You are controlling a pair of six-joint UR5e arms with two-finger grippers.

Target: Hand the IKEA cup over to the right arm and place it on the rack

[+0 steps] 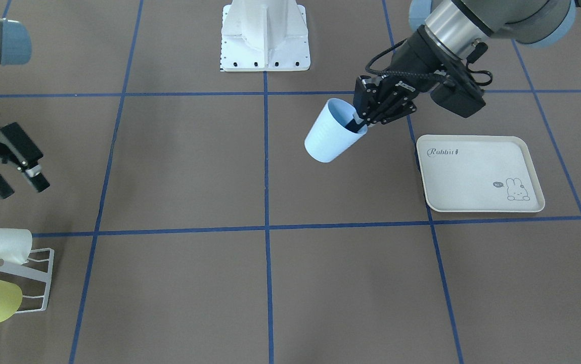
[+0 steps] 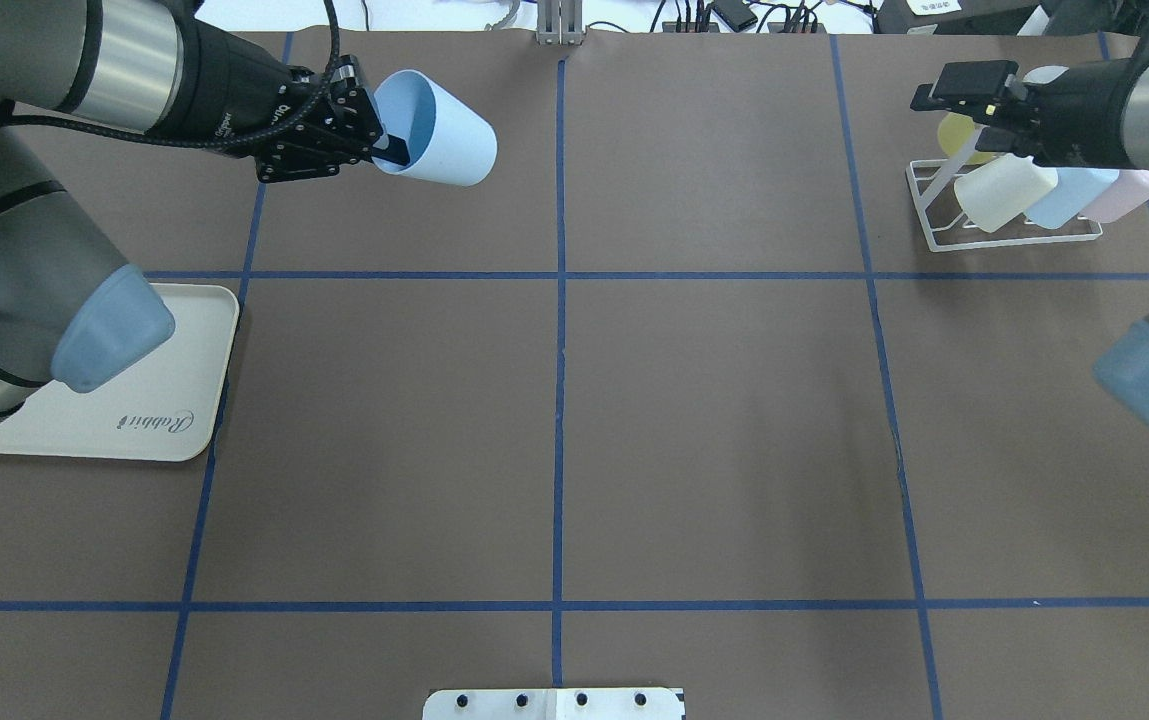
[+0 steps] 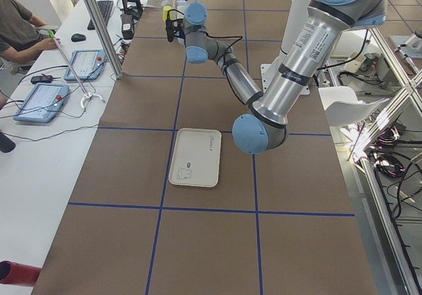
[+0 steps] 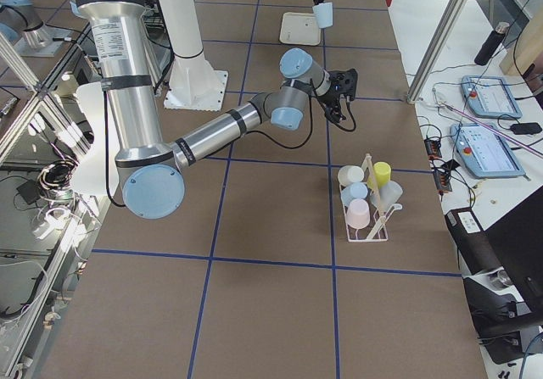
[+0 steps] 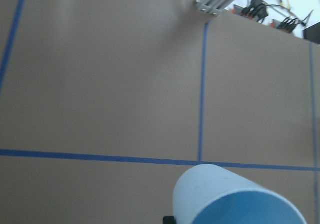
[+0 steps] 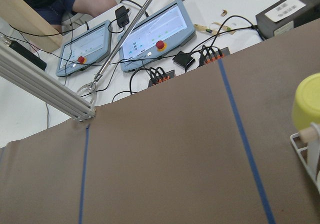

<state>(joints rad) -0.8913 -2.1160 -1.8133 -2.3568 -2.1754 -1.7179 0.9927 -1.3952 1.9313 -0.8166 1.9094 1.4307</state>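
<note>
Left gripper (image 1: 360, 123) pinches cup (image 1: 326, 135) at rim, one finger inside. Cup tilted, apparently lifted over table (image 2: 714, 400) near far edge, left half. Base points rightward, likely leaving wall free for handover. Right gripper (image 1: 22, 188) empty, jaws wide, beside rack (image 1: 42, 283) at far right corner.

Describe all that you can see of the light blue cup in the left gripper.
The cup is pale blue, smooth, plastic-looking, tapered toward its base, without a handle. It hangs tilted; the left gripper pinches its rim, one finger inside. It appears lifted, near the cream tray; nothing else touches it.
</note>
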